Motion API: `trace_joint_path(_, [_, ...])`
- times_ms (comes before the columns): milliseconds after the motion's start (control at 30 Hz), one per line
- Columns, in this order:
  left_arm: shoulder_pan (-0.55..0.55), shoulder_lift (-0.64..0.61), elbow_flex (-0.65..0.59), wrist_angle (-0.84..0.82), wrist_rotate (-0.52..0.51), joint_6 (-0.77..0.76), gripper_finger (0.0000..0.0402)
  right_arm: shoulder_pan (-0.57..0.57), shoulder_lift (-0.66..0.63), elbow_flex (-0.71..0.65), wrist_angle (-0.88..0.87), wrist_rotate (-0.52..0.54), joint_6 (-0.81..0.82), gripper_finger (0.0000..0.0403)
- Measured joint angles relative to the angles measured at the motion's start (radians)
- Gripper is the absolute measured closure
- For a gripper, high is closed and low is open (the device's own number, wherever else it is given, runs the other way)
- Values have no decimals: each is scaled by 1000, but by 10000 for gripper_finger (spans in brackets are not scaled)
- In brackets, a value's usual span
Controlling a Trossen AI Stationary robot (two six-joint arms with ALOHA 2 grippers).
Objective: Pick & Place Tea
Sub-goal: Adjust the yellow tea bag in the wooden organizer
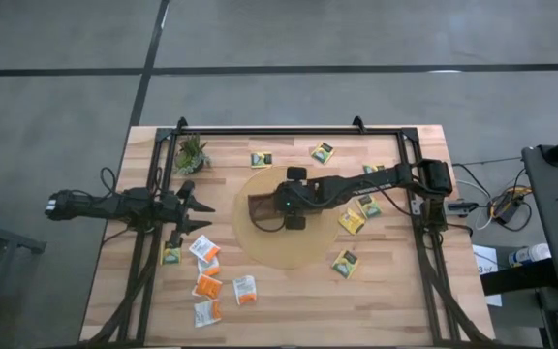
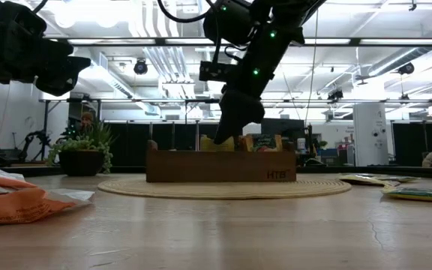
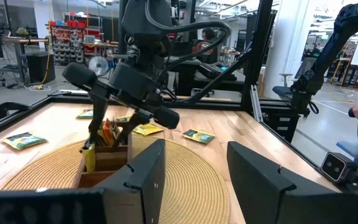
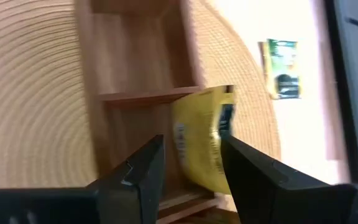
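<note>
Letters "HTB" on the front wall of the wooden tray (image 2: 280,175), low view.

Robotics lab – ceiling ducts (image 2: 160,64), parts shelves (image 3: 67,40), concrete floor (image 1: 289,34).

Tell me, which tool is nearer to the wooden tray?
The right tool: it is over the wooden tray. The left tool waits beside the round mat, off the tray.

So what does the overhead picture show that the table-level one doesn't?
Only the high view shows the left gripper open beside the round mat, the orange sachets spread before it, and the yellow sachets scattered around. Only the low view shows the room behind and sachets standing up in the tray. Both show the right gripper over the tray and the plant.
</note>
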Motion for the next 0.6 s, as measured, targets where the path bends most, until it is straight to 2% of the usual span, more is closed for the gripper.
trace_joint_path(167, [0,0,0,0,0,0,235,0,0,0,19,52,-3,252])
trace_joint_path(467, [0,0,0,0,0,0,235,-1,0,-1,50,237,5,250])
trace_joint_path(600, [0,0,0,0,0,0,235,-2,0,-1,51,264,7,252])
